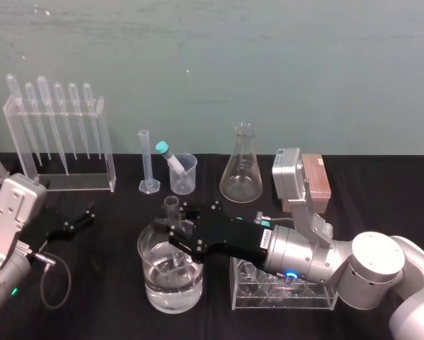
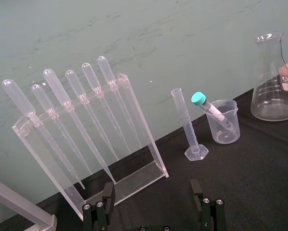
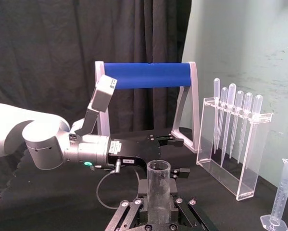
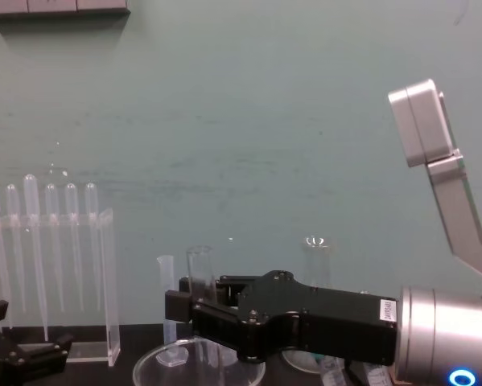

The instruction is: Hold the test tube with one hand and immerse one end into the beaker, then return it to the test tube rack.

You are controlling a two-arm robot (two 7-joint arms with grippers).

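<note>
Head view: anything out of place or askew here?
A teal-capped tube leans tilted inside the small beaker. The right gripper holds the test tube upright with its lower end in the large glass beaker, not that small one. The left gripper sits idle at left.

The test tube [image 1: 171, 206], clear and uncapped, stands upright, gripped in the right tool [image 1: 173, 235] with its lower end in the large glass beaker [image 1: 146, 249]. The small, clear, lipped beaker [image 1: 186, 178] stands upright farther back on the table [image 1: 105, 319].

The right gripper [image 1: 173, 228] hides the test tube [image 1: 171, 205] below its open top. The right arm [image 1: 304, 256] covers much of the test tube rack [image 1: 314, 299].
</note>
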